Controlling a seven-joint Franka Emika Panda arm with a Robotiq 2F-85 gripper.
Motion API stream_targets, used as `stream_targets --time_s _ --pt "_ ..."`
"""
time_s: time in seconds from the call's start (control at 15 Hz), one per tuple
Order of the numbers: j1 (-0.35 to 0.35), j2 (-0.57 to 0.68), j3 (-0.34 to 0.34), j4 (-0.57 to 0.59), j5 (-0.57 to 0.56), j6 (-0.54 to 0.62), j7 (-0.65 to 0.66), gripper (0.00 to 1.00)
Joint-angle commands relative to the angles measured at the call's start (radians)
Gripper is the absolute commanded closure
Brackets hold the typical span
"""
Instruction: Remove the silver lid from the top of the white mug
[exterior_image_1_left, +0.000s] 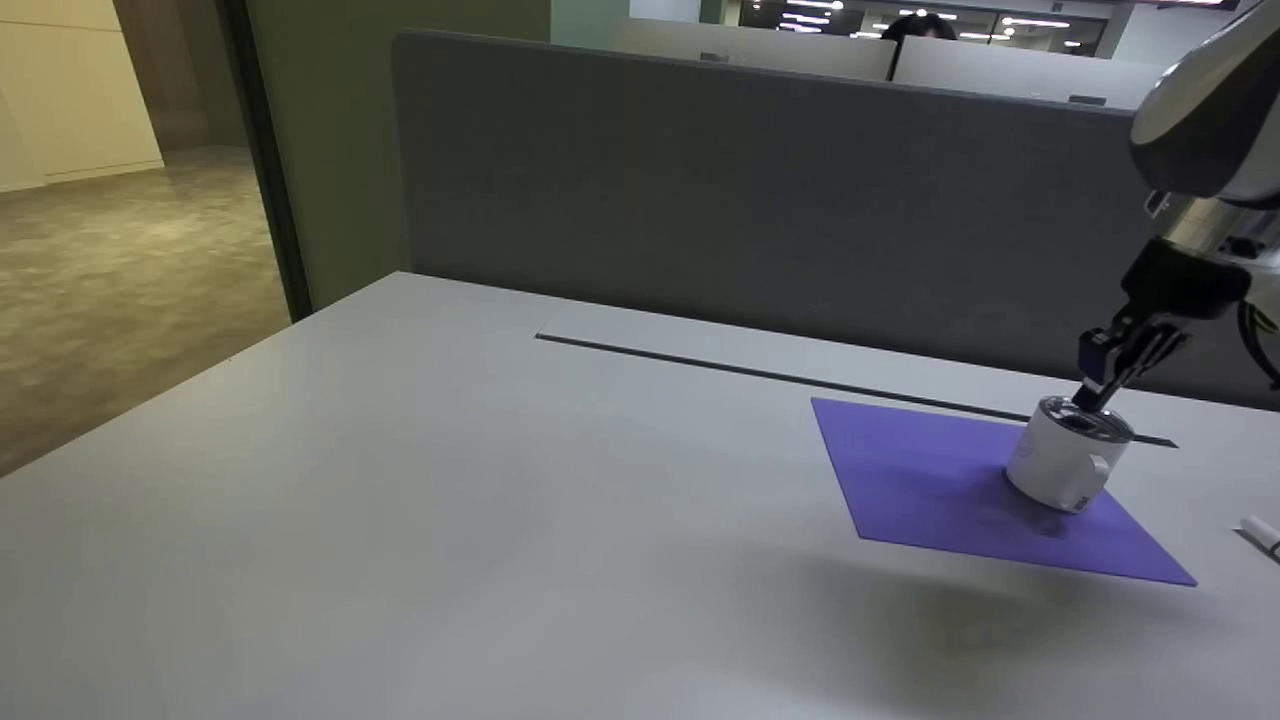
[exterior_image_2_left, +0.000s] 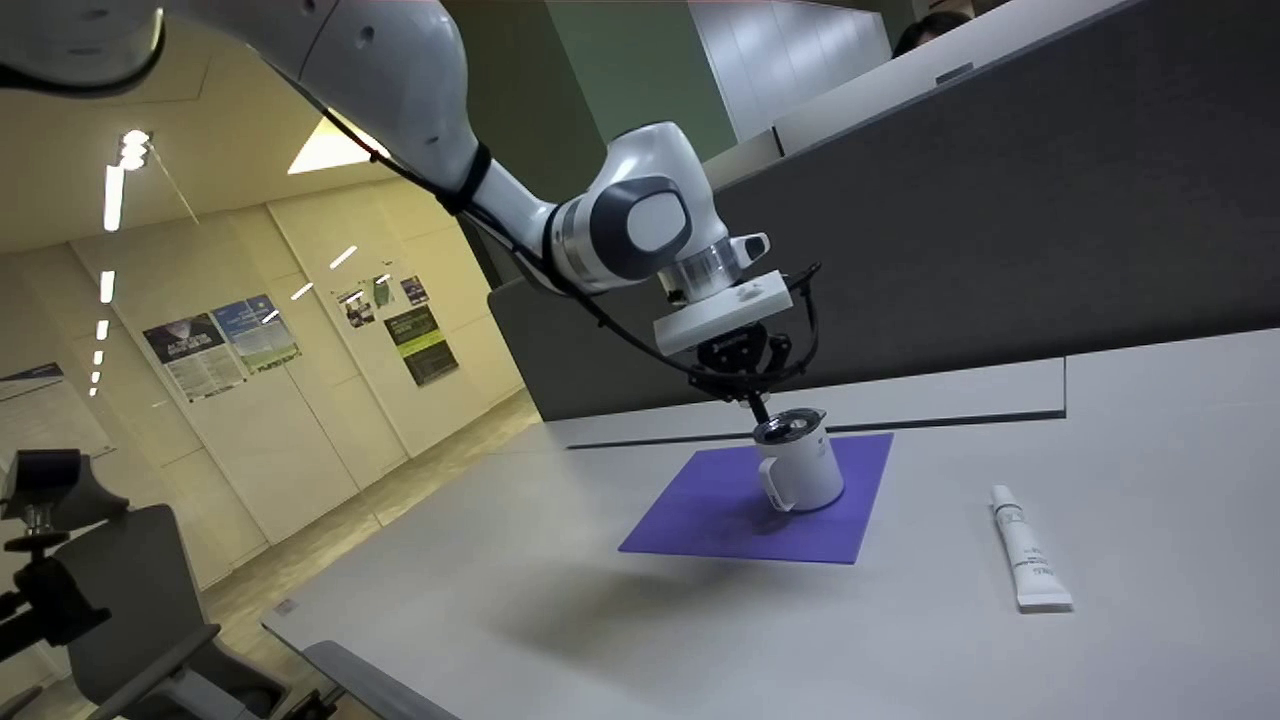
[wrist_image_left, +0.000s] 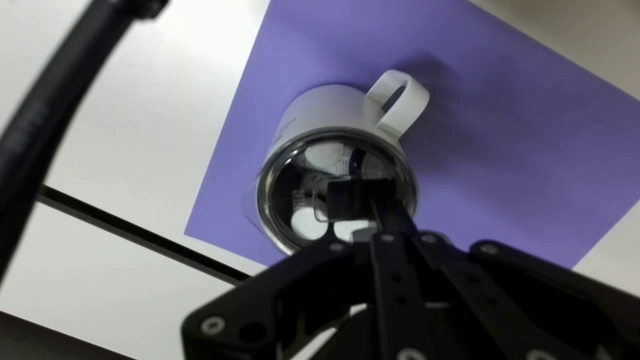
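The white mug (exterior_image_1_left: 1055, 465) stands on the purple mat (exterior_image_1_left: 905, 470). It also shows in an exterior view (exterior_image_2_left: 812, 470) and in the wrist view (wrist_image_left: 330, 112), handle towards the upper right there. The silver lid (exterior_image_1_left: 1108, 428) sits on the mug's rim, shiny and mirror-like in the wrist view (wrist_image_left: 325, 155). A clear thin part sticks out at its left side there. My gripper (wrist_image_left: 387, 207) points down onto the lid, fingers together, tips at the lid's top; it shows in both exterior views (exterior_image_1_left: 1092, 395) (exterior_image_2_left: 760, 412). Whether a thin lid part is between the tips is hidden.
A white tube (exterior_image_2_left: 1030, 555) lies on the table beside the mat. A tall grey partition (exterior_image_1_left: 750, 190) stands behind the table, with a dark strip (exterior_image_1_left: 780, 377) before it. A black cable (wrist_image_left: 55, 95) crosses the wrist view's left side.
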Motion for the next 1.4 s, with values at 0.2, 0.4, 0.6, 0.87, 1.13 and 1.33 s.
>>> stream_targets --time_s 0.2,0.4,0.6,0.87,1.13,1.33 --pt "0.001 0.032 -0.008 0.022 0.007 -0.007 0.021 1.0" --pt "0.0 0.043 -0.008 0.024 0.005 0.009 0.021 1.0" --pt "0.0 0.05 -0.012 0.026 0.001 0.018 0.023 1.0" --pt "-0.002 0.062 -0.02 0.035 -0.004 0.019 0.028 1.0" --pt "-0.002 0.066 -0.032 0.045 -0.009 0.021 0.033 1.0" --pt "-0.001 0.066 -0.038 0.049 -0.01 0.021 0.036 1.0"
